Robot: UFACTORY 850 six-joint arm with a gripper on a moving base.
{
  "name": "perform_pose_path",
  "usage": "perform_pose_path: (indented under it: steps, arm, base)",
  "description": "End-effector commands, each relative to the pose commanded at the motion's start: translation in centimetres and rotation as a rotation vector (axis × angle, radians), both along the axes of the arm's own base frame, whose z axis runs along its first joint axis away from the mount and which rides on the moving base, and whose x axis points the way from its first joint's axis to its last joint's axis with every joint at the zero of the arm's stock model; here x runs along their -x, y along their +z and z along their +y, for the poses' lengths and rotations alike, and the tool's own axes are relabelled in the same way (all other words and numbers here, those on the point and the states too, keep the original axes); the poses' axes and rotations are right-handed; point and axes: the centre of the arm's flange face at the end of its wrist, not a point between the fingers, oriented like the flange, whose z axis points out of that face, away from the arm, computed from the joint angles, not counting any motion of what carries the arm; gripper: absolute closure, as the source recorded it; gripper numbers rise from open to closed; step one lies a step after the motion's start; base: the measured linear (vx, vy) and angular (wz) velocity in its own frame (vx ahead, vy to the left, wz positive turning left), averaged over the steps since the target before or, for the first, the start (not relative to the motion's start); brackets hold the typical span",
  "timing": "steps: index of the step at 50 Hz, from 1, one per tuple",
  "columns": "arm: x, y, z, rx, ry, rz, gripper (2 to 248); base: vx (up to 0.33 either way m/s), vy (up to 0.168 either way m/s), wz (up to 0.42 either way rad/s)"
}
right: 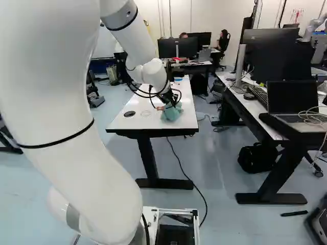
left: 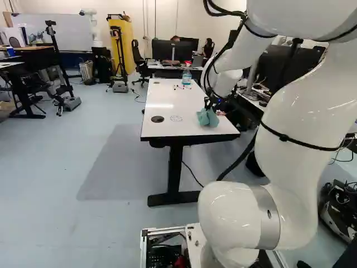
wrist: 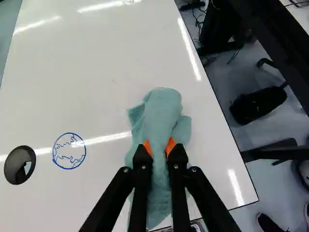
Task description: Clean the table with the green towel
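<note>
While pinching the green towel [wrist: 161,113] tight in the black claw [right: 168,98], reaches down over the white table [left: 167,100] with the long white arm [left: 295,111]. Has the cloth all bunched up between both orange pads [wrist: 171,146], squeezed from two sides, as seen in the wrist view at the claw [wrist: 159,147]. Lets a fat fold poke out ahead of the fingers, with floppy bits sticking out at both sides and a long piece running back under and between the fingers. Has the towel down at the near end of the table, close to the long edge facing the desk [right: 250,102] with the big dark screen [right: 273,53] and the open laptop [right: 294,102]. In the wrist view, shows a blue round drawing [wrist: 69,151] on the table beside the towel, full of wiggly lines and not touching the cloth. Just past that, on the side away from the towel, shows a round black disk [wrist: 20,165]. Far down at the other end of the table, shows a clear bottle [left: 186,77] with a blue lower part, standing up, and some small things [left: 179,87] near it, too tiny to name. Under the table, shows a dark cord [right: 180,162] hanging to the floor [right: 225,168]. On that floor, by the desk, shows a black bag [right: 258,158].
</note>
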Motion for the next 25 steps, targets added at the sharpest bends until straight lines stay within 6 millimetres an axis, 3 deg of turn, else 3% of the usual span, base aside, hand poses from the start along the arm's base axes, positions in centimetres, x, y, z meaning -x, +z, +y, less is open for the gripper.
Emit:
perform_pose_path:
  steps: [25]
  arm:
    - [-3.1, 0.2, 0.0, 0.013, 0.012, -0.056, 203]
  base:
    - [0.0, 0.0, 0.0]
